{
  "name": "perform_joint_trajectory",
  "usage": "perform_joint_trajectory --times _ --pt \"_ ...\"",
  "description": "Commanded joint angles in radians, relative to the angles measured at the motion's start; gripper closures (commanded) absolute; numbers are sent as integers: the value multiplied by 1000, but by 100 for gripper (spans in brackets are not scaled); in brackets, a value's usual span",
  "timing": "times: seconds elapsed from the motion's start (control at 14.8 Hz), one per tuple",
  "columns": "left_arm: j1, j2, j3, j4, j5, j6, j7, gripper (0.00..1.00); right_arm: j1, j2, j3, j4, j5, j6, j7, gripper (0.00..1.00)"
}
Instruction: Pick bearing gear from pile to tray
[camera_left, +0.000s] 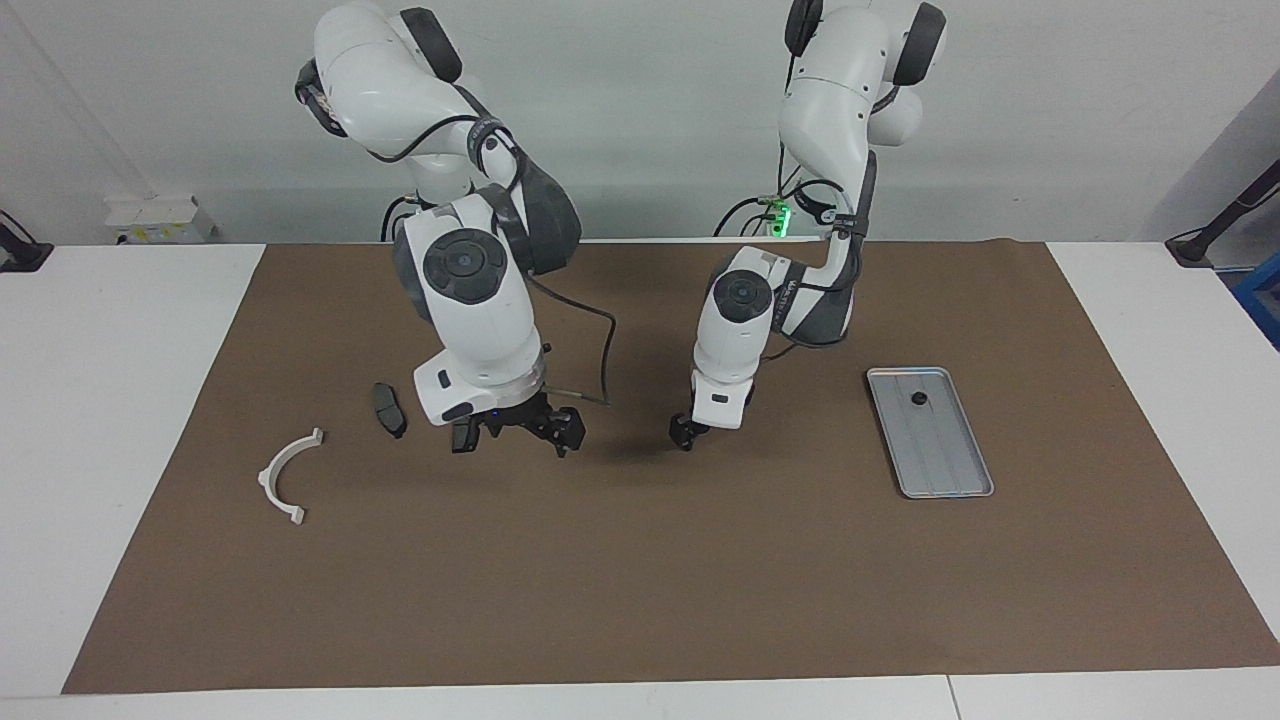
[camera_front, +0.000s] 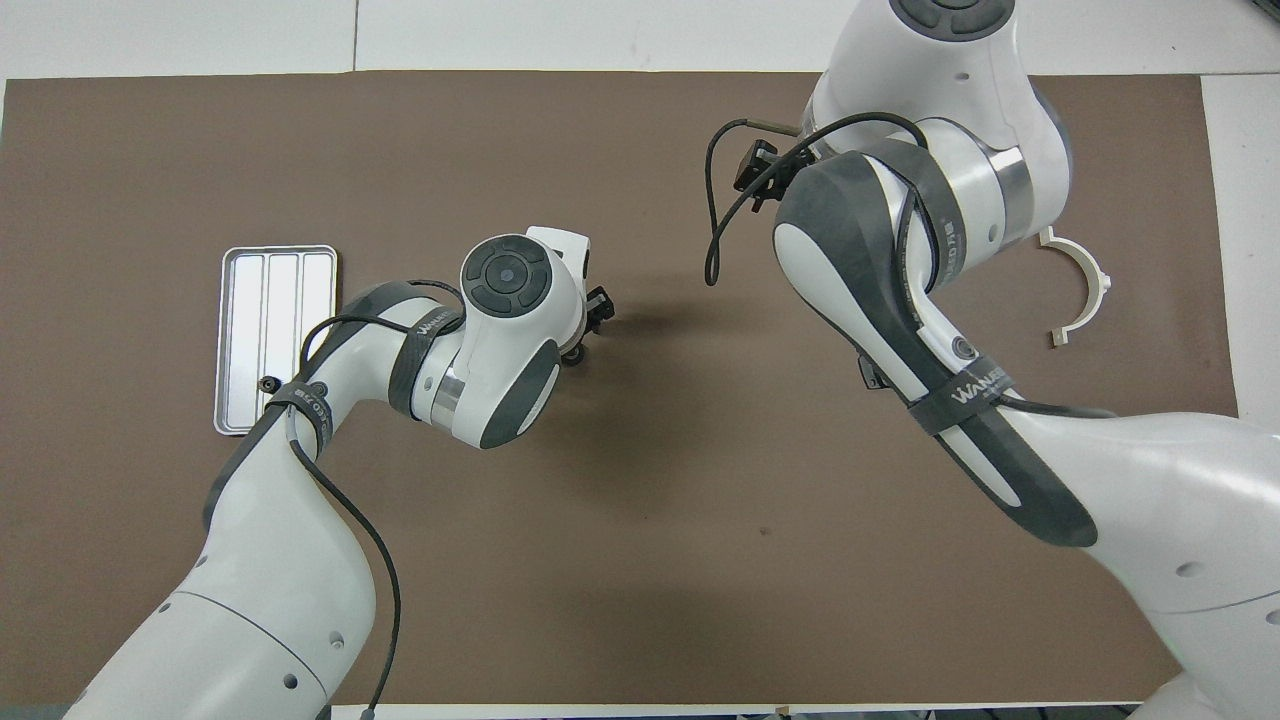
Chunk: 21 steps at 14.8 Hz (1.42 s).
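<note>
With one black ring (camera_left: 918, 399) already sitting in the tray (camera_left: 958, 478), the left gripper (camera_left: 684, 434) is down at the mat and the right gripper (camera_left: 517, 431) is hanging over bare mat, apparently between picks, and I cannot tell whether either is clenched or released

In the overhead view the right arm's wrist covers part of the right gripper (camera_left: 512, 432) and all but a sliver of the dark grey pad (camera_left: 389, 409). The left gripper (camera_left: 683, 432) is mostly under its own wrist there. The small black part (camera_left: 918, 398) in the tray (camera_left: 950, 480) is too small to identify, perhaps a ring. Both arms' bases are cut off.
</note>
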Motion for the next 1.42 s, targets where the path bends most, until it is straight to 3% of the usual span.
perform_joint_trajectory --times 0.0,0.2,0.41,0.47,0.54,0.61,0.68,0.88,1.01,1.15,1.35 --pt "-33 -16 16 -18 15 -17 -19 25 -15 -102 -72 -118 25 12 -193 0" --pt "-35 -16 16 -23 15 -17 -32 25 2 -174 -208 -193 142 51 -399 0" --pt "-42 -19 16 -29 15 -18 -42 29 0 -266 -287 -319 160 125 -583 0" --pt "-42 -22 16 -29 16 -21 -42 39 0 -292 -304 -346 160 130 -619 0" --pt "-42 -22 16 -29 15 -27 -42 59 0 -317 -322 -363 161 130 -649 0" --pt "-38 -22 16 -26 16 -32 -40 69 2 -343 -341 -382 161 128 -677 0" --pt "-33 -22 16 -21 16 -46 -39 76 2 -373 -353 -406 163 127 -708 0" --pt "-7 -37 27 19 18 -139 -7 78 25 -461 -431 -459 222 115 -775 0" --pt "63 -95 33 10 16 -197 97 78 29 -518 -453 -482 229 93 -780 0" --pt "230 -164 30 -10 16 -283 366 78 37 -565 -456 -483 229 41 -772 0" --pt "449 -166 30 -33 10 -223 757 78 43 -631 -460 -483 230 -71 -714 0"
